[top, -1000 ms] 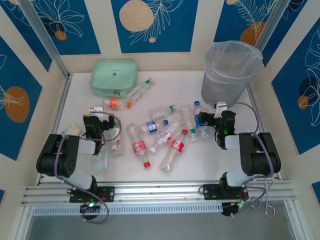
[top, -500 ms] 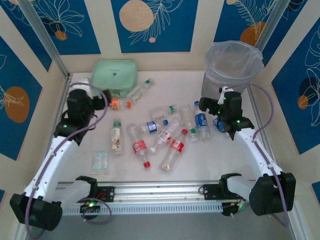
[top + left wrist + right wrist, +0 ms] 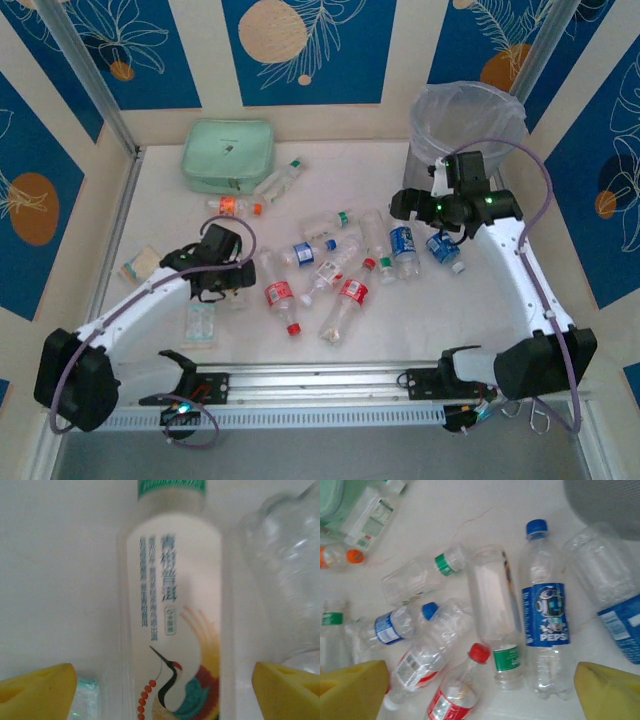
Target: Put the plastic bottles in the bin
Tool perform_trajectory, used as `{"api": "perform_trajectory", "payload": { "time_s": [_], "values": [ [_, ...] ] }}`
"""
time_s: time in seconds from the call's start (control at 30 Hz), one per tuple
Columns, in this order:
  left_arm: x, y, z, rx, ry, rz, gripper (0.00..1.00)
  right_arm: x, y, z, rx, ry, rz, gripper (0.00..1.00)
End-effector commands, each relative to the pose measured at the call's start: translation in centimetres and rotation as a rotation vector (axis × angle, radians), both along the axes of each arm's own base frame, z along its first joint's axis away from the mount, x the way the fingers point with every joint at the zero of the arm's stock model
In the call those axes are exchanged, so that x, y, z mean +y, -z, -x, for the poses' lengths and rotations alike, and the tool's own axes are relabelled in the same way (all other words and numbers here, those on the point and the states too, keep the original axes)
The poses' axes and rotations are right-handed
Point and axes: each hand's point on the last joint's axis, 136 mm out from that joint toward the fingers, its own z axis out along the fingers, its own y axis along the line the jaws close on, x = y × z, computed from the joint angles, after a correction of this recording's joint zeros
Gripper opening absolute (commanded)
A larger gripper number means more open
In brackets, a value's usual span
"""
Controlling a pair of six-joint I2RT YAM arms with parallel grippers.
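Left jaws astride green-capped white bottle (image 3: 172, 605)

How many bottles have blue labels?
3. The Pepsi bottle lies near the bin; the rightmost bottle lies beside it; the central bottle lies near the table's middle. The arms may hide others.

Left arm was folded by its base a second ago. It shot out to the far left beside the green pouch (image 3: 228, 155), and now it's swung back in. The left gripper (image 3: 230, 277) sits over the white-labelled bottle (image 3: 170, 605), covering it from above. That swing has bared the small packet (image 3: 140, 264) near the left edge of the bench (image 3: 150, 200). Right arm has unfolded too: the right gripper (image 3: 400, 205) has shifted nearer the bin (image 3: 465, 130), uncovering a blue-labelled bottle (image 3: 443, 247) it had hidden.
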Motion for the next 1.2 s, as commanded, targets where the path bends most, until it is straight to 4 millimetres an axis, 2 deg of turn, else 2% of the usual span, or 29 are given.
{"api": "perform_trajectory", "payload": {
  "time_s": [0.0,0.17,0.23,0.33,0.47,0.53,0.63,0.7,0.8,0.97,1.07,1.17],
  "values": [
    [-0.9,0.6,-0.6,-0.012,-0.006,0.046,0.82,2.0,-0.9,1.5,0.045,-0.078,-0.109,0.86],
    [-1.0,1.4,-0.9,-0.003,-0.007,0.039,0.69,3.5,-2.3,1.7,0.025,-0.129,-0.199,0.8],
    [-0.9,0.9,-1.0,-0.006,-0.01,0.032,0.59,4.5,-3.1,1.9,0.024,-0.165,-0.262,0.78],
    [-1.0,-1.5,-1.4,-0.051,0.002,0.04,0.54,6.2,-4.3,2.4,0.025,-0.225,-0.362,0.78],
    [-1.4,-6.0,-1.9,-0.147,0.022,0.09,0.51,8.2,-5.6,2.5,0.022,-0.274,-0.457,0.78],
    [-3.4,-8.1,-2.8,-0.219,0.036,0.213,0.5,9.6,-5.9,2.3,0.026,-0.299,-0.497,0.79],
    [-8.7,-12.0,-4.4,-0.329,0.106,0.495,0.47,12.2,-6.0,2.0,0.039,-0.347,-0.521,0.83],
    [-11.3,-14.3,-5.0,-0.39,0.16,0.585,0.46,14.0,-6.1,2.0,0.042,-0.37,-0.517,0.85],
    [-14.1,-16.4,-5.2,-0.444,0.232,0.645,0.44,15.8,-5.9,1.8,0.026,-0.383,-0.486,0.9],
    [-17.2,-17.8,-4.8,-0.474,0.318,0.691,0.44,17.4,-5.4,1.0,0.027,-0.368,-0.483,0.98],
    [-18.1,-18.1,-4.7,-0.482,0.338,0.708,0.44,18.8,-5.1,0.7,0.036,-0.38,-0.493,0.99],
    [-18.6,-18.4,-4.7,-0.491,0.35,0.717,0.43,19.1,-3.9,0.0,0.069,-0.341,-0.48,0.98]
  ]
}}
